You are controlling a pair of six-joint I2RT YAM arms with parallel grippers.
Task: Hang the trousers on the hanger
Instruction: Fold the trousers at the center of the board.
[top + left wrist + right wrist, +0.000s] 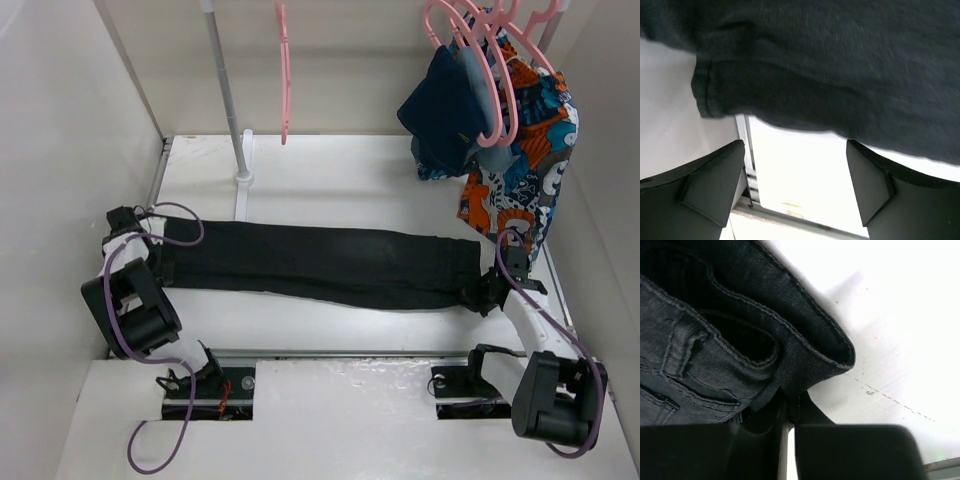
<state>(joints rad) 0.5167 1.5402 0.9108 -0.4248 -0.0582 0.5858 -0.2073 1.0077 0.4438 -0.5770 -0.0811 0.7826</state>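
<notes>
The black trousers (320,262) lie flat across the table, leg ends to the left and waistband to the right. My left gripper (157,256) is at the leg ends; in the left wrist view it (795,150) is wide open with nothing between the fingers, and the trouser hem (805,75) lies just beyond the tips. My right gripper (487,292) is at the waistband; in the right wrist view it (790,402) is shut on the folded waistband (790,355). The single pink hanger (285,70) hangs bare from the rail at the back.
A grey rack pole (225,90) stands on a white base at the back left. Bunched pink hangers (480,50) at the back right carry a navy garment (445,110) and an orange-blue patterned cloth (520,170). White walls close in both sides.
</notes>
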